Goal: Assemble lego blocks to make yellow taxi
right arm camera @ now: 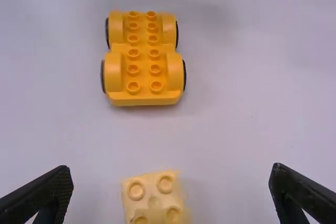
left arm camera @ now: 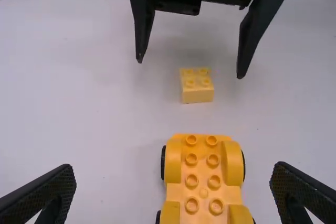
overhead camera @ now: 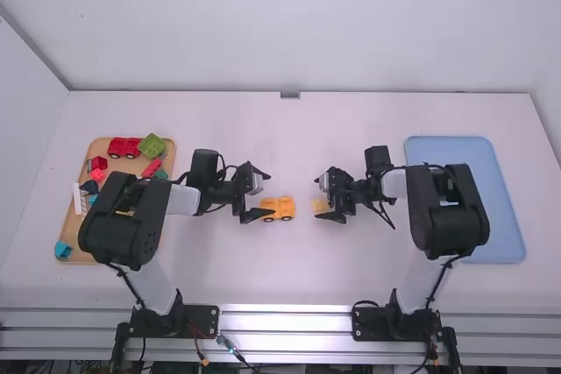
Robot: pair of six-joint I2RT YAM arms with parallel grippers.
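Note:
My left gripper (overhead camera: 259,194) stands open at the left end of the orange-yellow wheeled car base (overhead camera: 280,208). Facing it from the right, my right gripper (overhead camera: 321,194) is open around the small pale yellow block (overhead camera: 322,207). In the left wrist view, the left gripper (left arm camera: 173,190) has its fingers wide on both sides of the car base (left arm camera: 203,182), with the yellow block (left arm camera: 197,86) farther off. The right wrist view has the right gripper (right arm camera: 170,187) spread beside the block (right arm camera: 155,198), which touches neither finger; the car base (right arm camera: 144,59) lies beyond, studs up.
On the far left, a wooden tray (overhead camera: 77,256) holds red, green and blue pieces, including a red wheeled piece (overhead camera: 124,147); the left arm reaches over part of it. A blue tray (overhead camera: 500,216) lies on the right, partly under the right arm.

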